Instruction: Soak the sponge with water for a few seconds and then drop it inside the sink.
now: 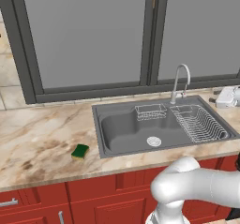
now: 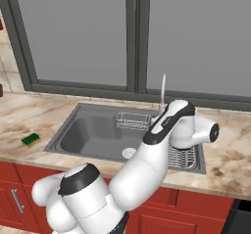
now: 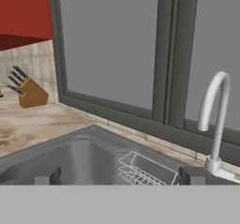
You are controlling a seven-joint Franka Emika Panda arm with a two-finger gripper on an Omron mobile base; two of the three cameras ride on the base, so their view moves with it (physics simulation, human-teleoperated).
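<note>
I'm hovering the gripper (image 3: 117, 176) wide, holding nothing; small dark-green sponge (image 1: 80, 151) is sitting near the worktop's front edge, ungrabbed.

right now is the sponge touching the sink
Apart. The left base view shows the sponge lying on the counter left of the sink, with a strip of marble between them.

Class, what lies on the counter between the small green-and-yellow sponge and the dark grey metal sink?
Nothing: in the left base view, bare marbled countertop separates the green-and-yellow sponge from the dark grey sink.
</note>
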